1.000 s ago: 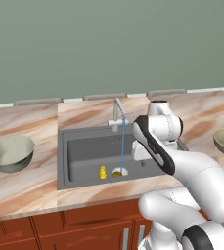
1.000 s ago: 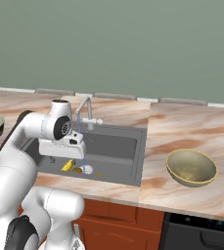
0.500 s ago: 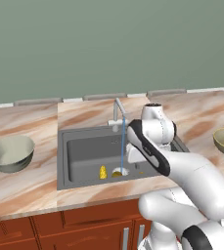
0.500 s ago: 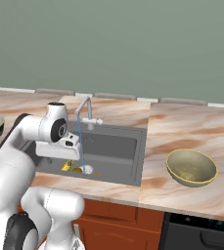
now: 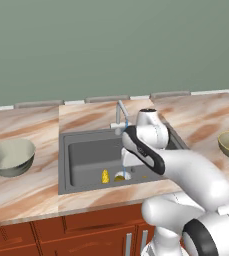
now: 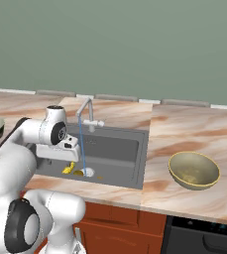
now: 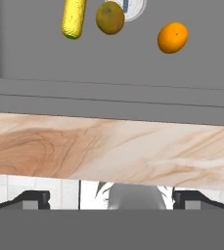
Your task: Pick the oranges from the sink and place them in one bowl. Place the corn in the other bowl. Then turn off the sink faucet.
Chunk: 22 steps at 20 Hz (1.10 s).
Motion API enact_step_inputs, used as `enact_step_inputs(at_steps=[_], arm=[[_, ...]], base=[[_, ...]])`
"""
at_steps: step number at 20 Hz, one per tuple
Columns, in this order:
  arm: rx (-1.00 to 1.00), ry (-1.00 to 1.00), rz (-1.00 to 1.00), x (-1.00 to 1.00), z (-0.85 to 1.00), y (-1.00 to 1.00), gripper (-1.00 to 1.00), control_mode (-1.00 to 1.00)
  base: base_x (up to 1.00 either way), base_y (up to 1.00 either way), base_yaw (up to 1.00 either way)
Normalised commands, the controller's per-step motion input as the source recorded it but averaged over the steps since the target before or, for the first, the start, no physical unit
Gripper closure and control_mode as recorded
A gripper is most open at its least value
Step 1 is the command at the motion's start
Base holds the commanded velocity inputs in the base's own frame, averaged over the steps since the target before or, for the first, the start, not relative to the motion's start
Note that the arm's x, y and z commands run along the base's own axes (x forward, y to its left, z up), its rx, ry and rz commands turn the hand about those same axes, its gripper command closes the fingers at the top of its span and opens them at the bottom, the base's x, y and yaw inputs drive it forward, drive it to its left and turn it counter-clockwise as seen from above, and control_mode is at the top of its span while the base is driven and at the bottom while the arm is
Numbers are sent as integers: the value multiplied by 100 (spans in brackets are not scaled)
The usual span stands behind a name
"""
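Observation:
In the hand view the yellow corn [image 7: 73, 18] lies on the dark sink floor [image 7: 35, 44], next to a shaded orange [image 7: 109, 17] at the pale drain [image 7: 134, 9]. A brighter orange [image 7: 172, 37] rests to its right. My gripper [image 7: 111, 199] is open and holds nothing. It hangs above the tan counter strip [image 7: 108, 151] at the sink's front rim. The corn [image 5: 105, 176] also shows in the sink [image 5: 81, 155]. The faucet [image 5: 119, 114] pours a thin blue stream. The pale grey-green bowl [image 5: 11, 156] stands on the left, the olive bowl [image 6: 194, 170] on the right.
The marbled counter [image 6: 184, 134] runs on both sides of the sink, with a green wall behind it. Red-brown cabinet fronts [image 5: 61, 232] lie below the counter. My own white arm covers the right part of the sink in the left base view.
The arm has swung left, from beside the sink's right rim to over its front middle. Water keeps running; the fruit and the corn have not moved.

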Motion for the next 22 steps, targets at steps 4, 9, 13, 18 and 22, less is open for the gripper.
enact_step_inputs(at_steps=[4, 9, 13, 18, 22], arm=[[0, -2, -3, 29, -16, 2, -100, -100], [0, -1, -3, 20, -8, 0, -100, -100], [0, -1, -1, 18, -6, 0, -100, -100], [0, 0, 0, 11, -18, 0, -100, -100], [0, 0, 0, 13, -28, 0, -100, -100]], base=[[0, 0, 0], [0, 0, 0], [0, 0, 0], [0, 0, 0], [0, 0, 0]])
